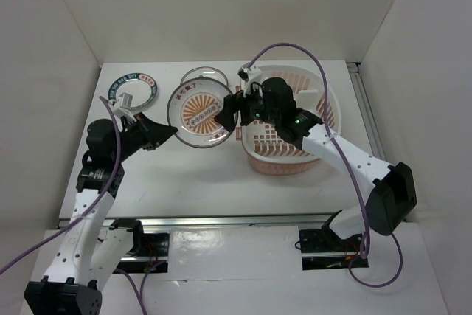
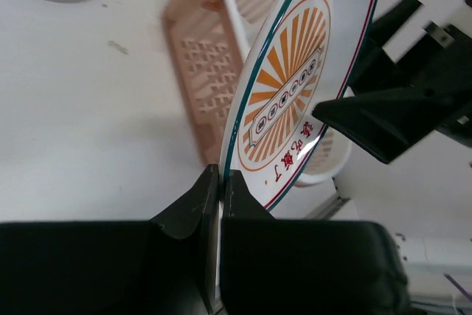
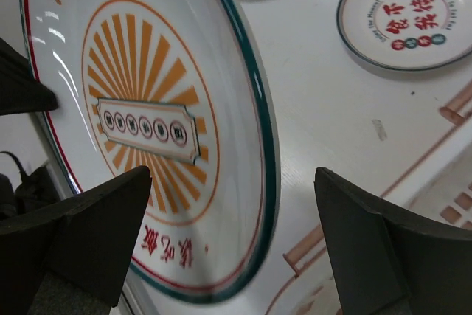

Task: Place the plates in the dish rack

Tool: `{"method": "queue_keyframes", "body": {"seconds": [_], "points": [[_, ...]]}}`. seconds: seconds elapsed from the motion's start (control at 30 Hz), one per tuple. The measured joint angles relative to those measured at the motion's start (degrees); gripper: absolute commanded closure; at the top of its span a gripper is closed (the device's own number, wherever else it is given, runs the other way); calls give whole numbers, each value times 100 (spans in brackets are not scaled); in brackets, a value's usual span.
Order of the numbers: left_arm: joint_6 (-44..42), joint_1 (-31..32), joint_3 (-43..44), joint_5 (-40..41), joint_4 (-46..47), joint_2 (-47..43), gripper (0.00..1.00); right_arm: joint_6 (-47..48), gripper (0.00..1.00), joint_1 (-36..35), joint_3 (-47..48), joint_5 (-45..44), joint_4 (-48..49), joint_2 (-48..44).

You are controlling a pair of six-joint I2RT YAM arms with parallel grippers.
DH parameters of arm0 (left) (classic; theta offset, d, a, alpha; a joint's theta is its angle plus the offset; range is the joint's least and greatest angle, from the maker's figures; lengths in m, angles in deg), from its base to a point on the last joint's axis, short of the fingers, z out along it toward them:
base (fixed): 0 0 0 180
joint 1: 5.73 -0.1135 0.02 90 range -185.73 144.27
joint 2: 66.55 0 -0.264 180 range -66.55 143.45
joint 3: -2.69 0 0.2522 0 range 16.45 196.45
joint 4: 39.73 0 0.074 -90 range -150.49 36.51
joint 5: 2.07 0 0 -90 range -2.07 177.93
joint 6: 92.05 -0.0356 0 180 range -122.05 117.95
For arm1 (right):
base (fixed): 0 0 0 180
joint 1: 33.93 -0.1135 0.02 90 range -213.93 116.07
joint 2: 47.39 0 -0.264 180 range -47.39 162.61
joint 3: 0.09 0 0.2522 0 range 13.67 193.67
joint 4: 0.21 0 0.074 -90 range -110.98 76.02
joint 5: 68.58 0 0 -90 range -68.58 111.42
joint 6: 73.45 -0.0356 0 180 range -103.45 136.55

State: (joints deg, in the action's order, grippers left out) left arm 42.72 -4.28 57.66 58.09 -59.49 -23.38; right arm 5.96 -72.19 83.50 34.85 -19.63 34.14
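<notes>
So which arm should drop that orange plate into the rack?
Right, probably. The right gripper, open, straddles the plate's edge next to the rack; the left gripper pinches the opposite rim, farther from the rack.

Left fingers (image 2: pixel 193 208) pinched together, arm reaching inward; right fingers (image 3: pixel 96 223) spread wide, arm stretched across to face them

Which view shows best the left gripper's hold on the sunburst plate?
Left wrist: the left gripper grips the rim of the sunburst plate. Top external shows it small; right wrist shows mostly the plate's face.
</notes>
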Motion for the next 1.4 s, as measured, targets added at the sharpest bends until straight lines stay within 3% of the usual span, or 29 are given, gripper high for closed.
{"method": "queue_keyframes", "body": {"seconds": [0.03, 0.07, 0.17, 0.23, 0.33, 0.37, 0.6, 0.63, 0.7, 0.73, 0.83, 1.17, 1.4], "points": [[4, 0, -4, -186, 57, 13, 100, -13, 6, 0, 0, 133, 83, 39], [15, 0, -11, -352, 129, 24, 100, -28, 23, 0, 2, 249, 162, 79], [46, 2, -72, -664, 389, 101, 100, -168, 49, -11, 0, 590, 337, 212], [-37, -52, -164, -610, 407, 173, 100, -378, 78, 7, 0, 787, 398, 227], [-101, -129, -275, -509, 420, 343, 100, -551, 87, 20, 2, 1093, 518, 105], [-92, -127, -275, -531, 435, 358, 100, -549, 97, 13, 2, 1086, 501, 63], [-55, -105, -302, -647, 778, 442, 100, -605, 100, 39, 2, 1056, 459, -70], [-33, -98, -302, -658, 820, 485, 77, -605, 100, 39, 2, 1014, 435, -87], [44, -74, -302, -636, 852, 586, 45, -627, 100, 37, 0, 933, 356, -127], [28, -50, -302, -605, 824, 627, 24, -584, 100, 15, 0, 678, 249, -151], [20, 0, -295, -476, 544, 656, 19, -560, 100, -79, 0, -264, -129, -267], [-498, 15, 162, 380, -1073, 284, 18, -734, 100, -254, 468, -4417, -2308, -1019], [-748, 15, 319, 667, -1545, 42, 18, -1488, 100, -476, 763, -6057, -3421, -1176]]}}
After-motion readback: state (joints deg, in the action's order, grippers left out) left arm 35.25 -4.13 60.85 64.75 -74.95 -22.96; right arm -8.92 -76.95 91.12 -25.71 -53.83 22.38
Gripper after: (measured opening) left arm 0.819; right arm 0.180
